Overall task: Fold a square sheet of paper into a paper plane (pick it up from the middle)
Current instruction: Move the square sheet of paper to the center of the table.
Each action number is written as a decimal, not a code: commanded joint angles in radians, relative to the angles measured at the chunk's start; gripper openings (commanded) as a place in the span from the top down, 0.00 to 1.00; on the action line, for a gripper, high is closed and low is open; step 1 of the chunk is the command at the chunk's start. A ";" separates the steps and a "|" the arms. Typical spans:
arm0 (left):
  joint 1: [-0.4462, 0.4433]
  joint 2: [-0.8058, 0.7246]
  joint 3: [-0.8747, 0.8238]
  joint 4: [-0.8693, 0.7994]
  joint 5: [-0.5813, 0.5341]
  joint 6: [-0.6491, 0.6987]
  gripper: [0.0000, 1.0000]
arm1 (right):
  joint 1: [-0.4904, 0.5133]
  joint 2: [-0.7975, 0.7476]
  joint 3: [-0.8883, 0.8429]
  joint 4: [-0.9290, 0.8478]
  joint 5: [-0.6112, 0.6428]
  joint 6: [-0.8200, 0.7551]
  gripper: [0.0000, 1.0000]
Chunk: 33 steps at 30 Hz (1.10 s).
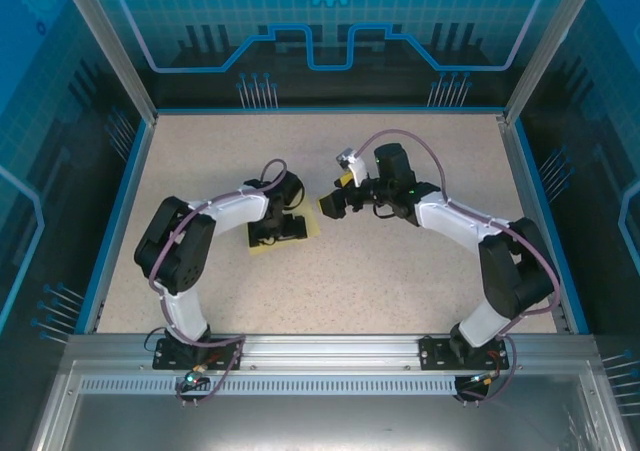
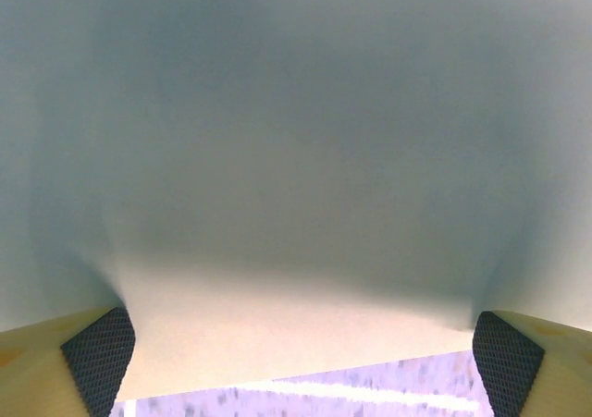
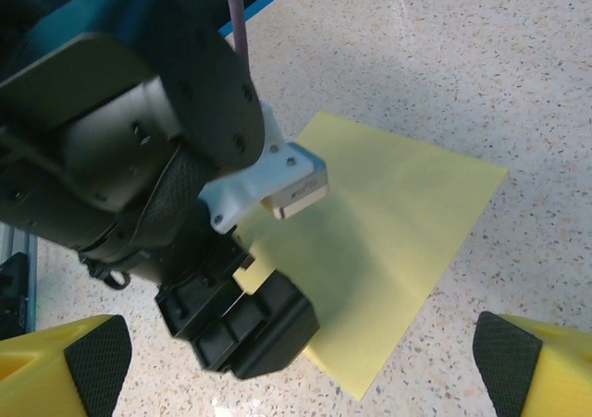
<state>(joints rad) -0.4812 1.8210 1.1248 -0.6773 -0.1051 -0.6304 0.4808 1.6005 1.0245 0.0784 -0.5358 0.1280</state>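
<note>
Left gripper (image 2: 303, 366): 2 fingers wide apart, dark textured pads (image 2: 97, 357) at the 2 bottom corners of the left wrist view, nothing clamped between them. The paper (image 2: 296, 204) is right in front of that camera, very close, pale and blurred. A strip of speckled table (image 2: 370, 394) shows below its edge. Cannot tell whether the pads touch the sheet.

Right gripper (image 3: 303, 366): fingers also wide apart, yellow with black pads (image 3: 509, 361) at both bottom corners of the right wrist view, holding nothing. It hangs above the table (image 3: 518, 66), looking down at the paper (image 3: 407, 214) and at the left arm (image 3: 157, 158), whose black wrist is bent down over one side of the sheet. The uncovered part of the sheet lies flat, plain yellow, with 3 corners clear to see.

Top view: the left gripper (image 1: 277, 229) points down onto the paper (image 1: 311, 223), which lies unfolded near the middle of the table (image 1: 400, 291), a bit left of centre, between the 2 arms. Yellow edges stick out around the black gripper. The right gripper (image 1: 337, 193) is just beside the sheet's far right corner, off the sheet. The left arm (image 1: 230, 211) and the right arm (image 1: 460, 221) both reach inward from their bases at the near edge.
</note>
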 commanded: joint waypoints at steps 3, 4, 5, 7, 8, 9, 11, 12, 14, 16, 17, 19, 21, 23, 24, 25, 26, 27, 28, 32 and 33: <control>0.017 -0.051 0.055 -0.139 -0.040 0.004 0.01 | -0.021 -0.074 -0.036 -0.012 -0.028 -0.007 0.01; 0.035 -0.058 0.074 -0.139 -0.044 0.015 0.01 | -0.021 -0.081 -0.039 -0.015 -0.029 -0.008 0.01; 0.058 -0.064 0.084 -0.125 -0.038 0.022 0.01 | -0.022 -0.086 -0.045 -0.016 -0.027 -0.007 0.01; 0.108 -0.063 0.091 -0.086 -0.028 0.032 0.01 | -0.025 -0.094 -0.051 -0.016 -0.026 -0.004 0.01; 0.133 -0.042 0.104 -0.081 -0.028 0.038 0.01 | -0.024 -0.097 -0.055 -0.014 -0.026 -0.001 0.01; 0.147 -0.025 0.121 -0.082 -0.028 0.044 0.01 | -0.024 -0.099 -0.055 -0.015 -0.026 0.001 0.01; 0.163 0.021 0.154 -0.070 -0.045 0.059 0.01 | -0.024 -0.103 -0.056 -0.020 -0.026 0.000 0.01; 0.166 0.041 0.167 -0.066 -0.042 0.060 0.01 | -0.024 -0.105 -0.058 -0.022 -0.026 -0.001 0.01; 0.169 0.075 0.183 -0.051 -0.035 0.056 0.01 | -0.024 -0.114 -0.057 -0.030 -0.021 -0.003 0.01; 0.170 0.095 0.183 -0.033 -0.036 0.051 0.01 | -0.025 -0.124 -0.058 -0.034 -0.017 -0.003 0.01; 0.170 0.107 0.182 -0.025 -0.036 0.048 0.01 | -0.025 -0.127 -0.060 -0.035 -0.016 -0.004 0.01; 0.170 0.132 0.184 -0.010 -0.024 0.044 0.01 | -0.026 -0.133 -0.061 -0.037 -0.017 -0.003 0.01; 0.167 0.155 0.188 0.001 -0.006 0.039 0.01 | -0.025 -0.137 -0.061 -0.041 -0.019 -0.002 0.01; 0.159 0.168 0.187 0.009 0.002 0.041 0.01 | -0.025 -0.146 -0.065 -0.046 -0.015 -0.005 0.01; 0.155 0.173 0.189 0.009 0.001 0.045 0.01 | -0.025 -0.151 -0.068 -0.047 -0.014 -0.004 0.01; 0.149 0.179 0.193 0.003 0.002 0.052 0.01 | -0.025 -0.157 -0.071 -0.047 -0.013 -0.005 0.01; 0.143 0.186 0.199 -0.005 0.001 0.063 0.01 | -0.025 -0.162 -0.075 -0.046 -0.013 -0.004 0.01; 0.137 0.193 0.208 -0.017 0.002 0.071 0.01 | -0.025 -0.166 -0.078 -0.046 -0.013 -0.003 0.01; 0.129 0.201 0.214 -0.023 0.006 0.079 0.01 | -0.025 -0.168 -0.081 -0.045 -0.013 -0.002 0.01; 0.088 0.216 0.225 -0.044 0.009 0.086 0.01 | -0.025 -0.169 -0.096 -0.046 -0.007 0.005 0.01; 0.077 0.216 0.225 -0.044 0.013 0.082 0.01 | -0.025 -0.171 -0.102 -0.047 -0.008 0.008 0.01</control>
<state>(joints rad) -0.3637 1.9892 1.3460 -0.7071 -0.1467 -0.5667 0.4641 1.4509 0.9447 0.0521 -0.5388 0.1284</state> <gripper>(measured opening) 0.987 0.992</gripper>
